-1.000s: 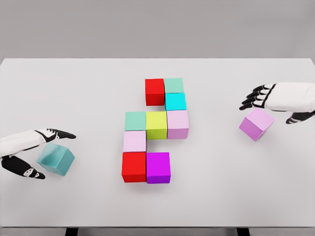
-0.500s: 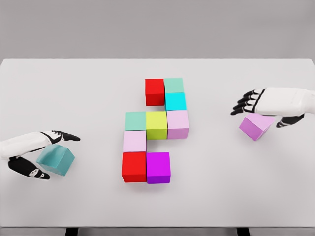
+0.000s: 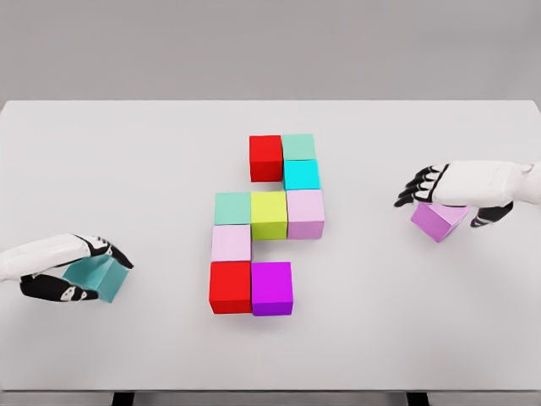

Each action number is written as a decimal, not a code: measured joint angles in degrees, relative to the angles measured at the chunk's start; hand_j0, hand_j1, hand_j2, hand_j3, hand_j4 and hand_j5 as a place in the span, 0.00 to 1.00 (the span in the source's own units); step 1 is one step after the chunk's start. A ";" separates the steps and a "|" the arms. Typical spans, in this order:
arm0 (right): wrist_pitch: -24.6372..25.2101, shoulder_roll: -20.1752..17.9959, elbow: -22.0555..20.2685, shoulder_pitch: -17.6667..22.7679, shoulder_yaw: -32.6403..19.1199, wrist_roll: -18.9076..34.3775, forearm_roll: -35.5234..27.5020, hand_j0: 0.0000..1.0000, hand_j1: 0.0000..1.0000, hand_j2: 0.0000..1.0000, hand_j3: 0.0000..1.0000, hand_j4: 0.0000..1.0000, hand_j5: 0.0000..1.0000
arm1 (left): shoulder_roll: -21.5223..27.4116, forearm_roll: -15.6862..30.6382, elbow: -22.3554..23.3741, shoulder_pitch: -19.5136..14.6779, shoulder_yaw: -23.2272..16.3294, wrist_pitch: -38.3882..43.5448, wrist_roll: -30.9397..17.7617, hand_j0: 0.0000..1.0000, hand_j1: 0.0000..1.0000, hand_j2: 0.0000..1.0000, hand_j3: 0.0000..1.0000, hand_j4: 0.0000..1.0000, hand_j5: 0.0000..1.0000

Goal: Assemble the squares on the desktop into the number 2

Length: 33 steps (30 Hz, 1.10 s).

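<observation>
- Your left hand [image 3: 72,271] is wrapped over the teal cube [image 3: 100,279] at the near left of the surface [image 3: 127,152], fingers over the top and thumb under its near side; it reads as clamped on the cube.
- Your right hand [image 3: 452,190] lies over the lilac cube [image 3: 438,221] at the right of the surface, fingers curled past its far edge and thumb behind it; it looks closed on the cube, though the palm hides much of the contact.
- In the middle, nine cubes sit touching one another: a red cube [image 3: 265,157] and a sea-green cube [image 3: 298,146] on top, a cyan cube [image 3: 301,174] under the green one, then a mint cube [image 3: 232,207], a yellow-green cube [image 3: 269,214] and a pale pink cube [image 3: 305,212] in a row, a pale pink cube [image 3: 231,243] below the mint, and a red cube [image 3: 230,286] beside a magenta cube [image 3: 271,288] at the bottom.
- I judge you are at the grasping step for the last two pieces, both well apart from the figure.
- The top row seems to want a cube left of the upper red one, and the bottom row one right of the magenta.
- Next, lift each cube clear, carry it inward, and set it down square against its neighbour without nudging the placed cubes.
</observation>
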 measured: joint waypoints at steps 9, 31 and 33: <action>-0.01 2.14 5.47 -1.15 0.20 0.00 1.79 1.00 1.00 1.00 1.00 1.00 1.00 | 0.23 0.80 -0.42 -0.97 -0.29 -0.54 0.00 0.32 0.32 0.32 0.32 0.32 0.32; 0.02 4.49 6.75 -1.85 2.02 0.00 6.12 1.00 1.00 1.00 1.00 1.00 1.00 | -22.62 4.46 0.05 -12.04 13.58 28.56 -0.16 0.22 0.22 0.22 0.22 0.22 0.22; 0.01 4.72 7.02 -2.02 2.36 0.00 6.64 1.00 1.00 1.00 1.00 1.00 1.00 | -26.67 4.24 2.12 -13.71 13.97 32.35 -0.26 0.22 0.22 0.22 0.22 0.22 0.22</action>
